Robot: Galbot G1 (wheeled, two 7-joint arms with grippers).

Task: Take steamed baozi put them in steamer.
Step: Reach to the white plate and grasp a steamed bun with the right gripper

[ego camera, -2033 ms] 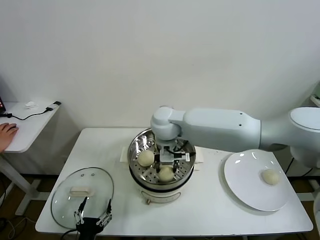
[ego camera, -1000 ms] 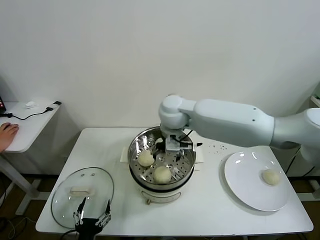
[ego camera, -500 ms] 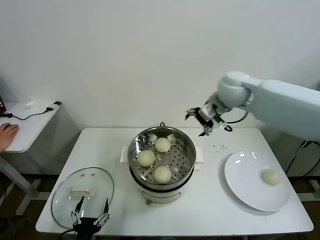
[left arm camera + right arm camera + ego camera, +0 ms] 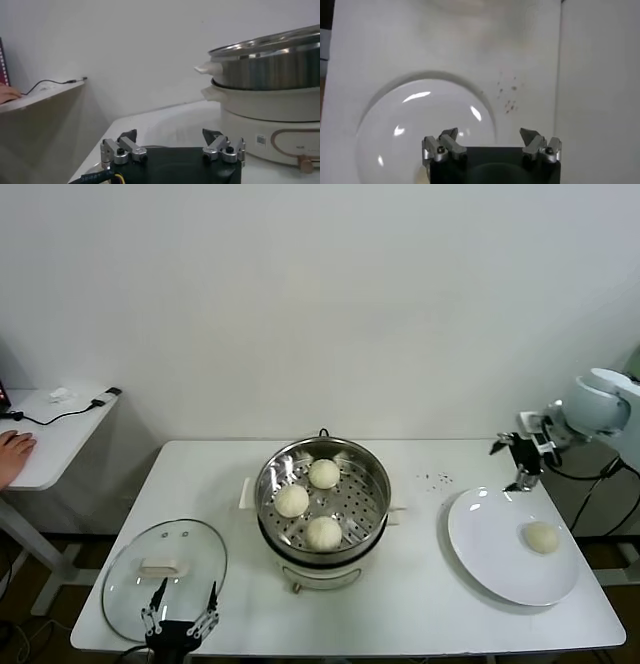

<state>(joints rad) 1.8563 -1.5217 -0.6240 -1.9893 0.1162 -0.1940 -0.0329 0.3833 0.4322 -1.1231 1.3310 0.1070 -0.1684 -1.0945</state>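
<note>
The steel steamer (image 4: 268, 484) stands mid-table with three baozi on its perforated floor (image 4: 323, 473) (image 4: 291, 500) (image 4: 323, 532). Another baozi (image 4: 541, 536) lies on the white plate (image 4: 495, 544) at the right. My right gripper (image 4: 510, 467) hangs open and empty above the plate's far edge; its wrist view shows the open gripper (image 4: 490, 134) over the plate (image 4: 420, 125). My left gripper (image 4: 183, 604) is parked open at the table's front edge by the lid. In its wrist view the gripper (image 4: 170, 137) faces the back wall, with the steamer off to the right.
A glass lid (image 4: 165, 564) with a white handle lies front left, just beyond the left gripper. A white side table (image 4: 60, 434) at far left holds a cable, and a person's hand (image 4: 15, 449) rests on it. Dark specks (image 4: 435, 478) dot the table between steamer and plate.
The right arm has lifted out of the steamer, leaving a bun behind, and swung right to above the plate's far edge. The left arm has stayed put.
</note>
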